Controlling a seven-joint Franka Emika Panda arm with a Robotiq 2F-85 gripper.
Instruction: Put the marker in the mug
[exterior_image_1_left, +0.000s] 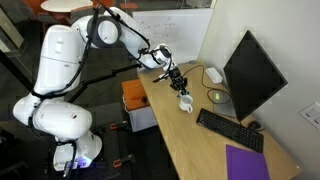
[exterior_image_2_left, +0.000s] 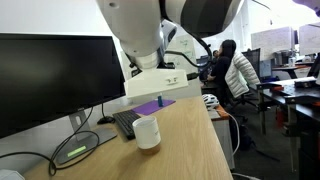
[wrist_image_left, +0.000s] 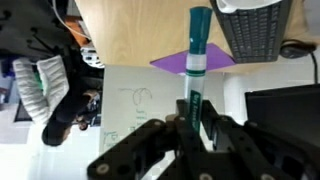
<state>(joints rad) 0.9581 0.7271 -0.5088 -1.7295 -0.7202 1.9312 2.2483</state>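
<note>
My gripper (wrist_image_left: 195, 128) is shut on a teal marker (wrist_image_left: 196, 45) with a white band, which sticks out straight from between the fingers in the wrist view. In an exterior view the gripper (exterior_image_1_left: 178, 80) hangs just above the small white mug (exterior_image_1_left: 186, 102), which stands upright on the wooden desk. The mug also shows near the desk's middle in an exterior view (exterior_image_2_left: 148, 132), under my white wrist. I cannot tell whether the marker tip is over the mug's opening.
A black keyboard (exterior_image_1_left: 230, 130), a purple notebook (exterior_image_1_left: 247, 162) and a monitor (exterior_image_1_left: 250, 75) stand on the desk beyond the mug. An orange box (exterior_image_1_left: 134, 95) sits beside the desk edge.
</note>
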